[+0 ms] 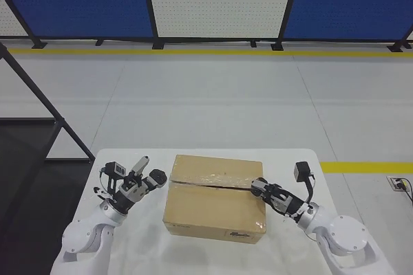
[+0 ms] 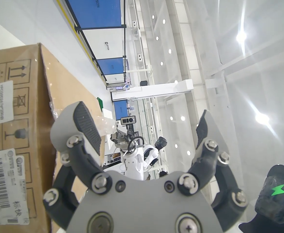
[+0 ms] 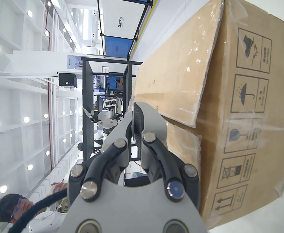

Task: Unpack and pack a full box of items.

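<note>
Your right gripper (image 3: 135, 115) is closed at the seam; your left gripper (image 2: 144, 122) is spread beside the brown cardboard box (image 1: 213, 210).

The right gripper's fingers are pressed together, tip at the seam between the top flaps (image 3: 176, 73); I cannot tell whether they pinch anything. The left gripper stands wide apart just beside the other end. The box sits mid-frame in the top view on the white counter (image 1: 289, 165), flaps down. If full, expect it to be heavy. The board looks stiff and the clear tape (image 3: 199, 52) slick, so take a flap by its free edge at the seam.
</note>
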